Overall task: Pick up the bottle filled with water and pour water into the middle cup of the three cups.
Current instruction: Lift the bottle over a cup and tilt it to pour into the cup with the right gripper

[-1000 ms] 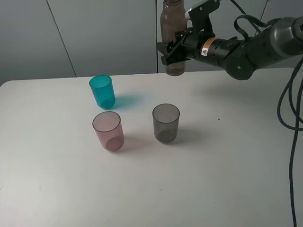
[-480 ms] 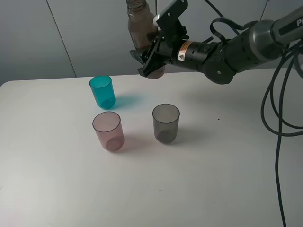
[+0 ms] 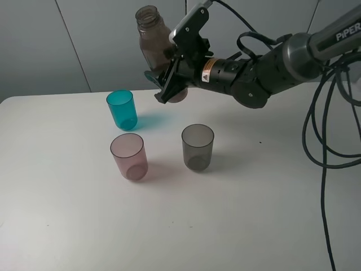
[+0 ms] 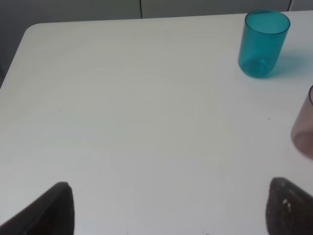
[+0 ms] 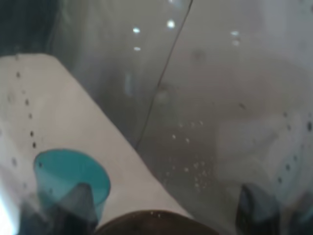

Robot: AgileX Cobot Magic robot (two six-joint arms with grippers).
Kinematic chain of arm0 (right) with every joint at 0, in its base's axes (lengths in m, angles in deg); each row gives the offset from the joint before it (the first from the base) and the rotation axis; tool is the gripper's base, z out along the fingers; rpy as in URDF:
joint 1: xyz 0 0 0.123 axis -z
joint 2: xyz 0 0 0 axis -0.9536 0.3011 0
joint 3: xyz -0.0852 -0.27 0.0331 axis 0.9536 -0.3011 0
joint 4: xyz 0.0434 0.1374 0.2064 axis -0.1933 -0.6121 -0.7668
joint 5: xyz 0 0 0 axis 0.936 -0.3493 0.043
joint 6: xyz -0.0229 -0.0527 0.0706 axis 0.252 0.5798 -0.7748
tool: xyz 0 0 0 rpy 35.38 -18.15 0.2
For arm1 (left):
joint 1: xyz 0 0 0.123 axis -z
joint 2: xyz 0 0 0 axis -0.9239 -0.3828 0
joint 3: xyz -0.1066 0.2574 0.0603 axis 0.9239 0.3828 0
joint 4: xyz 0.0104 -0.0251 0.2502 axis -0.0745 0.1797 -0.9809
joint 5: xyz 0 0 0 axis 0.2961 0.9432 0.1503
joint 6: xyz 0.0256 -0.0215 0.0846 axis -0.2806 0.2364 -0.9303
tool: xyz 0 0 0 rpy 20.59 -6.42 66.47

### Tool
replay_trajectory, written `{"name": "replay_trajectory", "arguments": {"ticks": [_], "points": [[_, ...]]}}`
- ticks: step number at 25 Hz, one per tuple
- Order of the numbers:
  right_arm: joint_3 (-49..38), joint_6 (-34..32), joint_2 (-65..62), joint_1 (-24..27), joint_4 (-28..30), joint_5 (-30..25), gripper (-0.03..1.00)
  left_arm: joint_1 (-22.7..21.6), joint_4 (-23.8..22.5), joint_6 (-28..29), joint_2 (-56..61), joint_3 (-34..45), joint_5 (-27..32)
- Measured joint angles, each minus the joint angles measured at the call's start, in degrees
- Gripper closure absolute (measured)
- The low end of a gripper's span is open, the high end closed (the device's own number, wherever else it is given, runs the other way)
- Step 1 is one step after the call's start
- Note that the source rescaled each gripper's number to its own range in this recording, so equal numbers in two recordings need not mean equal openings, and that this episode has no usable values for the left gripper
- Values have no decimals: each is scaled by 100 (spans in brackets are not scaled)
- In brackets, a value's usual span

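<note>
The smoky pinkish-brown bottle (image 3: 153, 42) hangs in the air above and behind the cups, tilted with its mouth up and to the left. My right gripper (image 3: 169, 84) is shut on its lower body; in the right wrist view the bottle (image 5: 205, 122) fills the picture between the fingertips (image 5: 78, 200). The three cups stand upright on the table: teal cup (image 3: 122, 109) at the back left, pink middle cup (image 3: 129, 156) in front of it, grey cup (image 3: 198, 147) to the right. My left gripper (image 4: 171, 210) is open and low over the table, left of the teal cup (image 4: 262, 43) and pink cup (image 4: 304, 125).
The white table (image 3: 271, 214) ends at a grey panelled wall behind. The right arm's black cables (image 3: 321, 130) hang down at the right side. The bottle hovers roughly above the teal cup's far side.
The right arm has carried the bottle leftward from above the grey cup's far side toward the teal cup, and tipped it further. The cups have not moved.
</note>
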Motion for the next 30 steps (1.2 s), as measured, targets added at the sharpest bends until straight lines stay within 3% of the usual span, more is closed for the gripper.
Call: {"name": "replay_trajectory", "arguments": {"ticks": [13, 30], "points": [[157, 223, 677, 0, 0, 182, 97, 0, 0, 0, 0, 0, 0], [157, 2816, 690, 0, -8, 514, 97, 0, 0, 0, 0, 0, 0]]}}
